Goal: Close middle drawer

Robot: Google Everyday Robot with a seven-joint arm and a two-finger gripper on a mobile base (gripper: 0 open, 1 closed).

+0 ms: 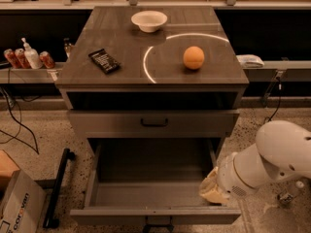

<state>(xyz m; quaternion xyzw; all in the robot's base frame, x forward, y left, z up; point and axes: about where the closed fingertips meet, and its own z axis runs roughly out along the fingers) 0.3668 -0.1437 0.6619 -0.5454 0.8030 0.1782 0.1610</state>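
Observation:
The middle drawer (150, 198) is a deep, wide grey box pulled far out of the cabinet, and its inside is empty. Its flat front (155, 215) is at the bottom of the view, with a small dark handle (158, 222) below it. Above it sits the wider grey drawer front with a black handle (154, 123), only slightly out. My white arm (272, 159) comes in from the lower right. My gripper (210, 191), a cream-coloured end, is at the right front corner of the open drawer, over its right wall.
On the cabinet top are a white bowl (149, 20), an orange (194, 58) and a black packet (104, 60). Cans and a bottle (28, 57) stand on the left shelf. A cardboard box (17, 210) and a black bar (58, 188) lie on the floor at the left.

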